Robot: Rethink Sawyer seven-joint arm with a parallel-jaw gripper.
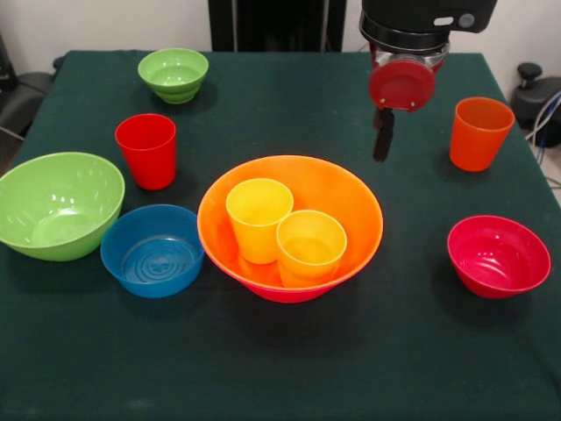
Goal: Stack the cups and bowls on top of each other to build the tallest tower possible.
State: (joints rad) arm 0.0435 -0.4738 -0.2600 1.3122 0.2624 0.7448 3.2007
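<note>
The tower's base is the large orange bowl [342, 197] nested in the pink bowl [289, 295], at the table's middle. Two yellow cups [259, 210] [311, 241] stand side by side inside it. The red cup [146, 149] stands to the left and the orange cup [479, 132] to the right. The small green bowl [173, 74] is at the far left, the medium-large green bowl [57, 203] at the left edge, the blue bowl [152, 250] beside it, and the small red bowl [498, 254] at the right. My gripper [383, 145] hangs empty above the cloth between the orange bowl and the orange cup.
The table is covered by a dark green cloth [289, 368]. The robot's black pedestal [276, 24] stands behind the far edge. Cables and a black object [536, 96] lie off the table's right side.
</note>
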